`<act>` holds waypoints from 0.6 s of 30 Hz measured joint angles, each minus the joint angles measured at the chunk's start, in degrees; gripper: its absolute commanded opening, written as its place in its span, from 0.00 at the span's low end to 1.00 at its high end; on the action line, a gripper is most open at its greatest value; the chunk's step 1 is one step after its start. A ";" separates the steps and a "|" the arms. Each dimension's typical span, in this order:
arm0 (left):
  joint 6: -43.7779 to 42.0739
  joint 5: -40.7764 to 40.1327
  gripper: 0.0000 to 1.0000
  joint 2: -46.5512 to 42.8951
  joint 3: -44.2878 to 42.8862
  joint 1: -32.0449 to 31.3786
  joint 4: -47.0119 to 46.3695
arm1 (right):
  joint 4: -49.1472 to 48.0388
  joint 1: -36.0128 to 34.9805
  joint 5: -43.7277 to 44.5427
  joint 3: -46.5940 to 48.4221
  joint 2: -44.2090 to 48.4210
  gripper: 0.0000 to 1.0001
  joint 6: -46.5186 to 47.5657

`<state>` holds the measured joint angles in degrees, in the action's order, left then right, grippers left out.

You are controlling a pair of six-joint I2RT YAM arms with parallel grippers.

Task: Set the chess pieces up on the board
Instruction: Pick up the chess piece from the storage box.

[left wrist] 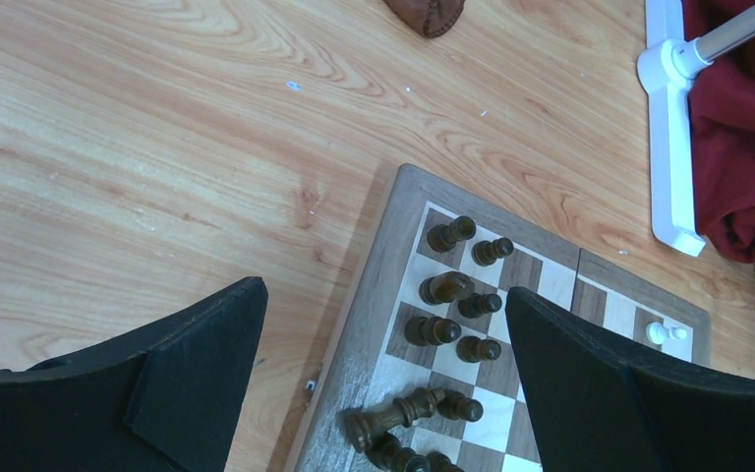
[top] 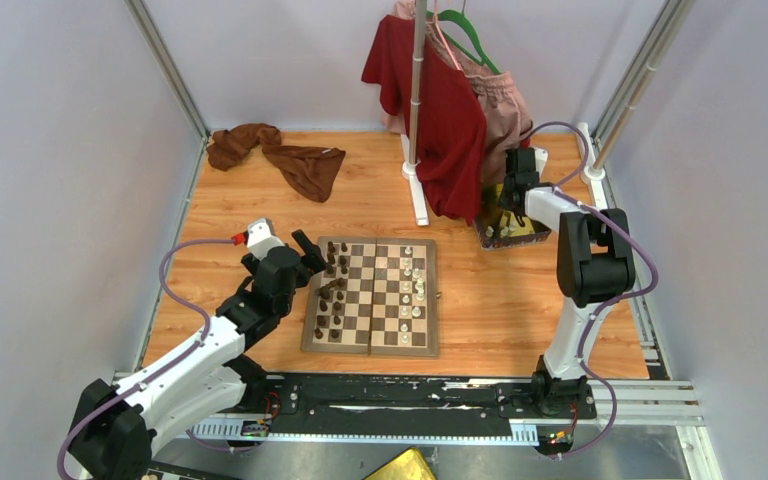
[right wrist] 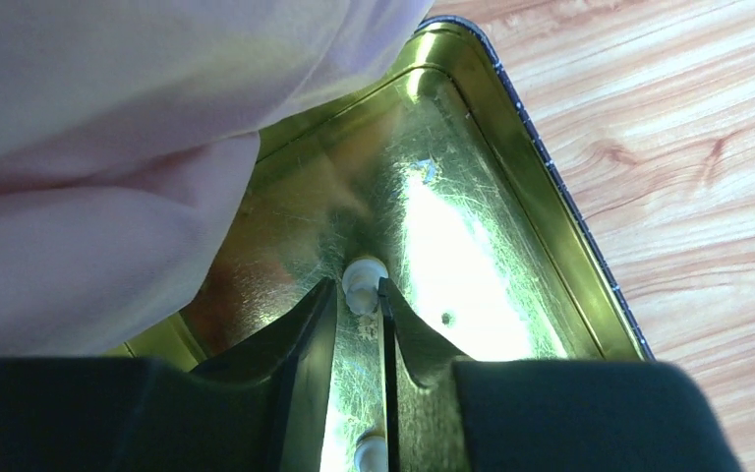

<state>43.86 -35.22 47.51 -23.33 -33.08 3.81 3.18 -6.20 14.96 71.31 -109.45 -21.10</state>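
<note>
The wooden board (top: pixel 369 346) lies in the middle of the table. Several dark brown pieces (top: pixel 332 296) stand on its left half and several cream-white pieces (top: pixel 412 292) on its right half. My left gripper (top: pixel 309 254) hangs open and empty over the board's far left corner. In the left wrist view the open left gripper (left wrist: pixel 381 292) frames the board's edge (left wrist: pixel 369 270), standing dark pieces (left wrist: pixel 433 329) and one dark piece lying on its side (left wrist: pixel 393 414). My right gripper (right wrist: pixel 359 287) is closing on a cream-white piece (right wrist: pixel 364 275) inside the gold tray (right wrist: pixel 511 147).
A second white piece (right wrist: pixel 371 454) shows between the right fingers near their base. Pink cloth (right wrist: pixel 108 147) hangs over the tray's left side. A clothes stand (top: pixel 417 120) with red and pink garments stands behind the board. A brown cloth (top: pixel 280 155) lies at the far left.
</note>
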 measured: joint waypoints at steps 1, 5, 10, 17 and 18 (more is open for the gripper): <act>0.00 -0.04 1.00 0.04 0.00 0.00 0.02 | 0.09 0.00 0.00 0.26 -0.02 0.22 0.15; -0.02 -0.22 1.00 0.26 0.00 0.00 0.17 | 0.31 0.04 0.00 0.59 -0.02 0.13 0.50; -0.02 -0.22 1.00 0.33 0.00 0.00 0.46 | 0.33 0.15 -0.04 0.57 -0.02 0.00 0.94; -0.02 -0.61 1.00 -0.31 0.00 0.00 2.21 | 0.48 0.17 -0.44 0.57 0.20 0.00 0.94; -0.02 -0.63 1.00 -0.44 0.00 0.00 2.34 | 0.76 0.15 -0.57 0.57 0.46 0.00 0.94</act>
<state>43.83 -35.86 47.07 -23.33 -33.08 6.15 3.95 -6.04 14.39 71.88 -108.99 -20.16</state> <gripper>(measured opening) 0.999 0.036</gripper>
